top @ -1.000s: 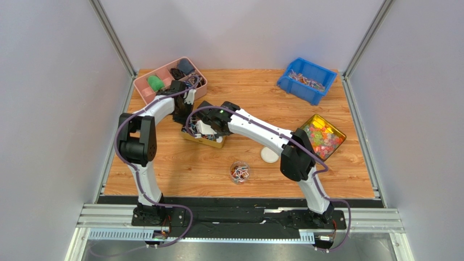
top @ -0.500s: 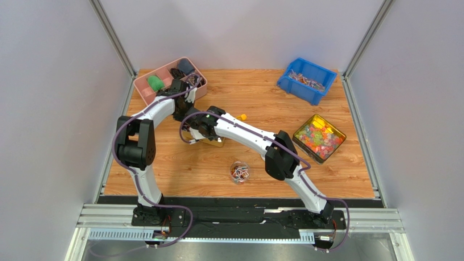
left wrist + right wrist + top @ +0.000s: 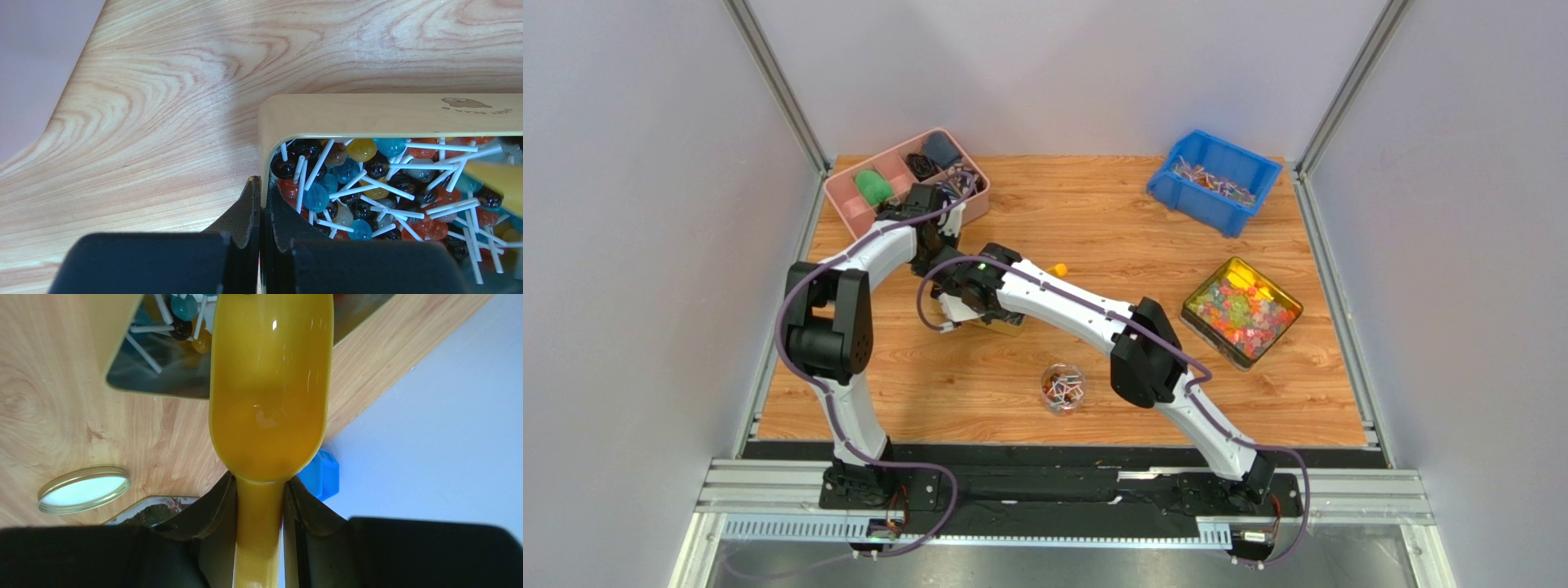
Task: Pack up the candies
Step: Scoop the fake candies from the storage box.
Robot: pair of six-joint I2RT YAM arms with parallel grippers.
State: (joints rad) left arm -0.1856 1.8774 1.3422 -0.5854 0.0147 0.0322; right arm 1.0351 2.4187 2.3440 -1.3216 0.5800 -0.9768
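Lollipops with white sticks lie in a blue bin [image 3: 1214,180] at the far right, and more sit in a small clear jar [image 3: 1063,388] near the front. My left gripper [image 3: 263,184] is shut on the thin wall of a gold tin [image 3: 380,114] full of lollipops [image 3: 368,184]; this tin [image 3: 999,321] lies left of centre. My right gripper [image 3: 261,484] is shut on the handle of a yellow scoop [image 3: 270,386]. The scoop's bowl looks empty, and its tip reaches over that tin's corner [image 3: 159,380].
A second gold tin of bright gummies [image 3: 1242,310] stands at the right. A pink tray [image 3: 844,194] of odd items is at the back left. A round jar lid [image 3: 84,489] lies on the wood. The end of the scoop's handle shows behind the right arm.
My right arm has shifted a little left with the scoop, over the lollipop tin, and now covers the lid in the top view. The left arm has stayed in place.
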